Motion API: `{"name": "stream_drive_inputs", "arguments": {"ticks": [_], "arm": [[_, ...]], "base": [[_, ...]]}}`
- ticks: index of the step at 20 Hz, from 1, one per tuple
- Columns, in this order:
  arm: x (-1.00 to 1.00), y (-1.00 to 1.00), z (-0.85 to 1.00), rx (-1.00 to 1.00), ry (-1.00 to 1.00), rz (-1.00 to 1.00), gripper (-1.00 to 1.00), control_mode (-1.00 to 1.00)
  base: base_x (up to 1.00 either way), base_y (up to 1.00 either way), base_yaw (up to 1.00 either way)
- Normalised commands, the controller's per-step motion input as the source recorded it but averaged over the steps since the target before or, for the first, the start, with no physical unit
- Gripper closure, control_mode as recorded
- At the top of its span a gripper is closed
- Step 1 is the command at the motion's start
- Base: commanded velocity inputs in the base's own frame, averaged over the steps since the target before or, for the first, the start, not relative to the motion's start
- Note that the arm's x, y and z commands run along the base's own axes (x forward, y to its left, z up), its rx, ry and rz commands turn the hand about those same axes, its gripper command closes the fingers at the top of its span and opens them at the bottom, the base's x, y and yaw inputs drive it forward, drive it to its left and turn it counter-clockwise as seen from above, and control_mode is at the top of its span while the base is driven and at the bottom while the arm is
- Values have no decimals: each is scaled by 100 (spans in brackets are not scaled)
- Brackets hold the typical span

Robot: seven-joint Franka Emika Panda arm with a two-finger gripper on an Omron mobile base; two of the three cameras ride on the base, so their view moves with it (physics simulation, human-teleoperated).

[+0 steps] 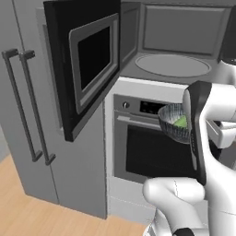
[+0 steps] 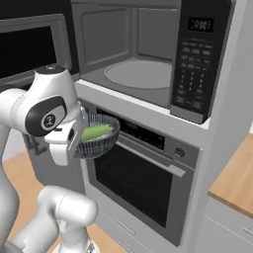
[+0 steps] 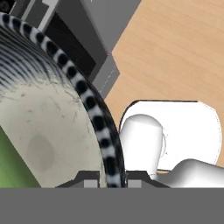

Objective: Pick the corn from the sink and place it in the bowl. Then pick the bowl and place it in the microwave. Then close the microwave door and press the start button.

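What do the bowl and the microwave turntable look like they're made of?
Bowl: likely glazed ceramic, judging by its streaked dark outside, speckled pale inside and striped rim in the hand view. Turntable: a smooth, pale, matte round plate; glass or ceramic can't be told in this rendering.

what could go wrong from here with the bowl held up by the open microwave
1. The gripper pinches only the rim of the wide streaked blue-grey bowl; a tilt could spill the yellow-green corn cob or let the bowl slip.
2. The bowl hangs below the black and steel microwave cavity, before the oven; lifting it too little could knock it on the shelf edge.
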Motion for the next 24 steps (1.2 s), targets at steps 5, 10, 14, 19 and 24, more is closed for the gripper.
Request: {"name": "stream_drive_inputs", "arguments": {"ticks": [5, 10, 14, 19, 24], "arm": [[0, 0, 0, 0, 0, 0, 100, 100], [0, 0, 16, 0, -5, -6, 100, -100], [0, 0, 57, 0, -15, -14, 100, -100], [0, 0, 65, 0, -24, -11, 100, -100], [27, 0, 58, 0, -18, 0, 100, -100]], "base": [[2, -3, -26], [1, 0, -10], [0, 0, 0], [0, 0, 0], [0, 0, 0]]}}
